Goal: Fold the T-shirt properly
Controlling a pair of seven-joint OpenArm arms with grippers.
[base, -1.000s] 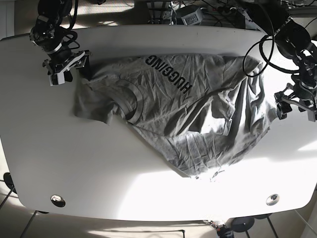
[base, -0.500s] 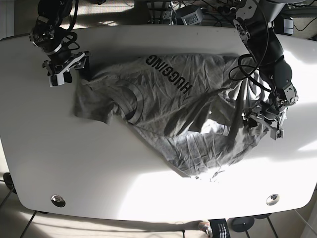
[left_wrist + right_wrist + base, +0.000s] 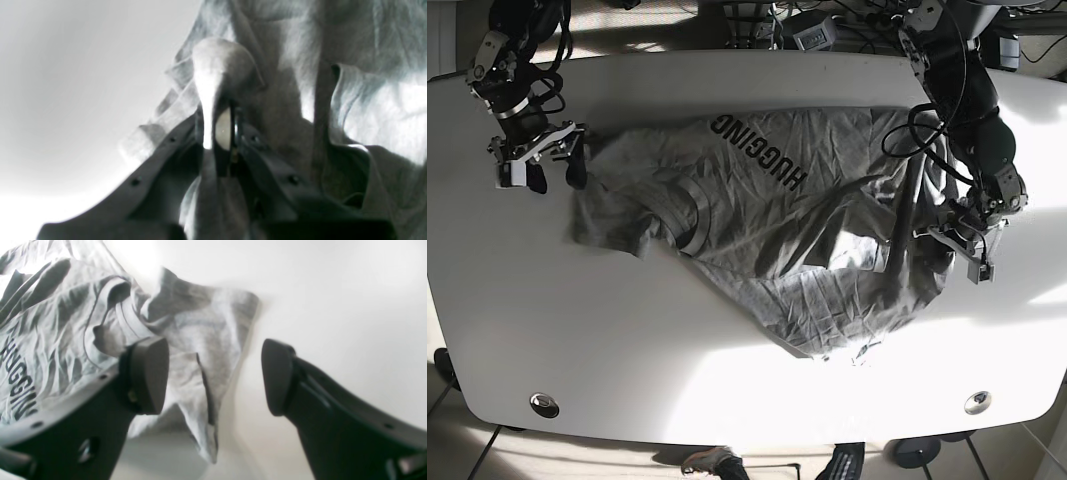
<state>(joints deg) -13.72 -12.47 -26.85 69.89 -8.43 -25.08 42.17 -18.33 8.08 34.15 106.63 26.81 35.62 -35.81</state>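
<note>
The grey T-shirt (image 3: 767, 220), printed HUGGING, lies crumpled across the white table (image 3: 627, 330), its lower half bunched toward the front. On the right of the base view, my left gripper (image 3: 965, 248) sits at the shirt's right edge. The left wrist view shows this gripper (image 3: 218, 133) shut on a raised fold of the T-shirt (image 3: 367, 100). My right gripper (image 3: 549, 172) stands open just left of the shirt's left sleeve. In the right wrist view it (image 3: 213, 376) straddles the sleeve tip of the T-shirt (image 3: 186, 326) without closing on it.
Cables and boxes (image 3: 817, 25) crowd the table's back edge. Two round metal grommets (image 3: 544, 404) (image 3: 976, 402) sit near the front corners. A bright sun patch washes out the front of the table.
The left arm swung in from the table's right edge onto the shirt's right side and took hold of a fold. The right gripper rose a little; the shirt's left side shifted slightly left.
</note>
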